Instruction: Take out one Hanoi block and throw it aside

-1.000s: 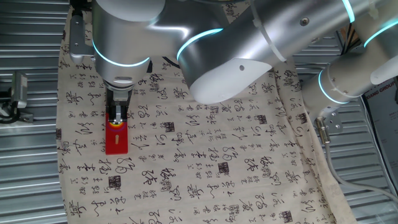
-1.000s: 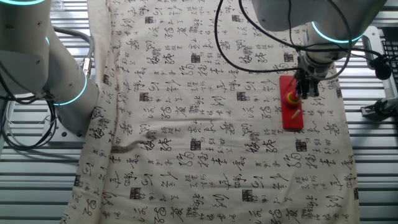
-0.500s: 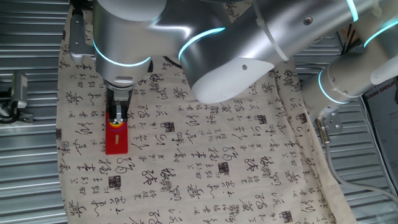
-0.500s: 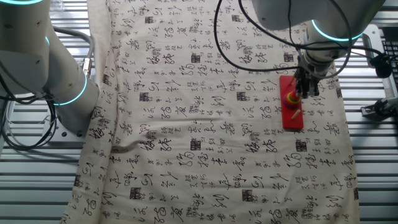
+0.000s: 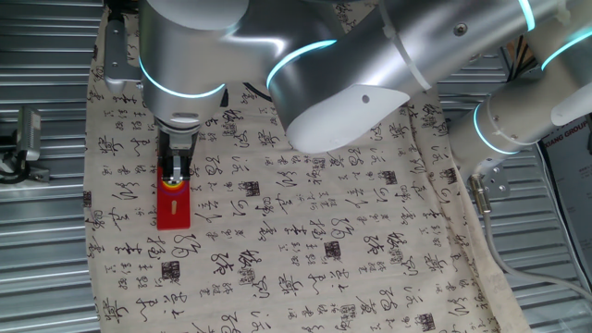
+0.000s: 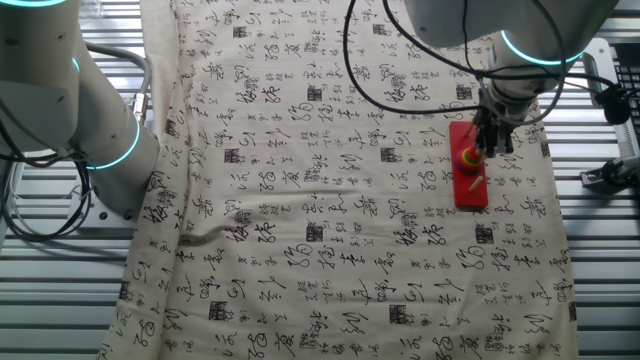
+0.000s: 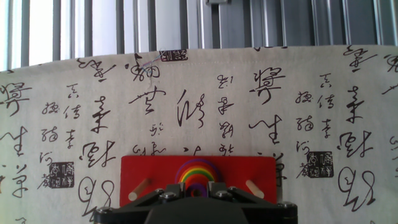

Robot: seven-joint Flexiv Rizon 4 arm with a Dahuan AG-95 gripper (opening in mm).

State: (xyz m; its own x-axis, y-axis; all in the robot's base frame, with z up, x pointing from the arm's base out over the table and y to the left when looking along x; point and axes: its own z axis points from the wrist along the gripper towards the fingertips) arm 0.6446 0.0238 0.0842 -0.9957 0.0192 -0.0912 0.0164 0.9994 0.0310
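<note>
Here the gripper hangs low over the red base on the cloth-covered tabletop, its fingers down around the stacked rings. The Hanoi block, a small purple ring, sits atop the stack on the middle peg. Whether the fingers grip it, I cannot tell.

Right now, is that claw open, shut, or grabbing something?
Claw: down at the stack of rings on the red base; nearly shut.
</note>
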